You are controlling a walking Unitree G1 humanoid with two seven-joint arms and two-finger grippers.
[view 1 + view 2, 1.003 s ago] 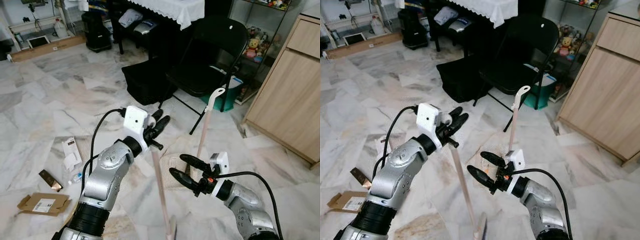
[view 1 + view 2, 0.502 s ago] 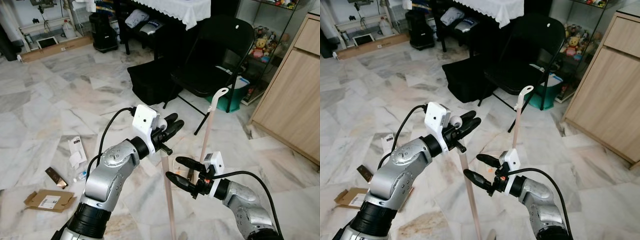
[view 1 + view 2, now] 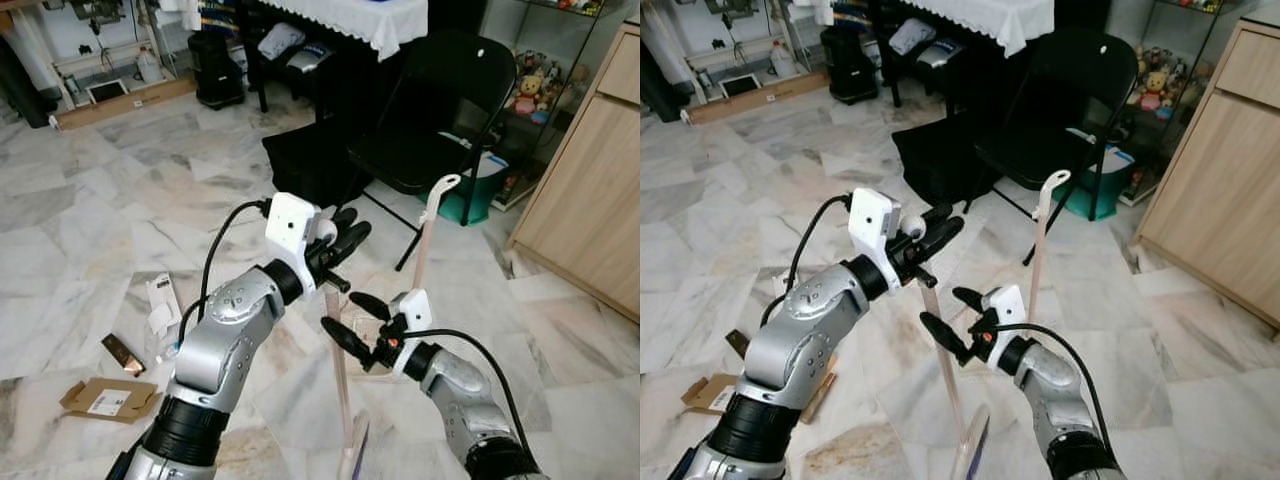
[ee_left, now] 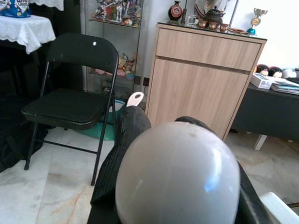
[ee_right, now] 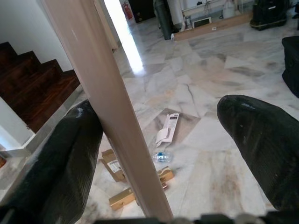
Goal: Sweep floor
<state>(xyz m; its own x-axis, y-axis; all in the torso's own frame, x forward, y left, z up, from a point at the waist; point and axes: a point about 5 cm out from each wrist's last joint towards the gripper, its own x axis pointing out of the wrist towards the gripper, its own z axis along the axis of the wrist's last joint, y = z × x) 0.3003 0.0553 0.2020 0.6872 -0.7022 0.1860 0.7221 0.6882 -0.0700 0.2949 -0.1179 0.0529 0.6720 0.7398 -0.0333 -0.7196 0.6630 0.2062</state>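
My left gripper [image 3: 345, 228] is shut on the top of a pale broom handle [image 3: 340, 370], chest-high before me. The handle's white rounded end [image 4: 177, 172] sits between the black fingers [image 4: 126, 135] in the left wrist view. The handle runs down to the broom head [image 3: 355, 452] at the bottom edge. Lower on the pole, my right gripper [image 3: 342, 315] is open and straddles it. In the right wrist view the handle [image 5: 107, 107] rests against one finger [image 5: 70, 154], with the other finger [image 5: 257, 135] well apart. A dustpan pole [image 3: 425, 240] with a hooked top stands just behind.
A black folding chair [image 3: 430, 110] and a black bag [image 3: 300, 160] stand ahead. A wooden cabinet [image 3: 590, 170] is at the right, with a teal bin [image 3: 480, 190] beside it. Flattened cardboard [image 3: 100, 400], a white packet [image 3: 162, 300] and a small brown box [image 3: 122, 352] litter the marble floor at the left.
My right gripper has moved slightly left to the broom handle and now has it between its open fingers. The left gripper has kept its hold. The camera has shifted a little.
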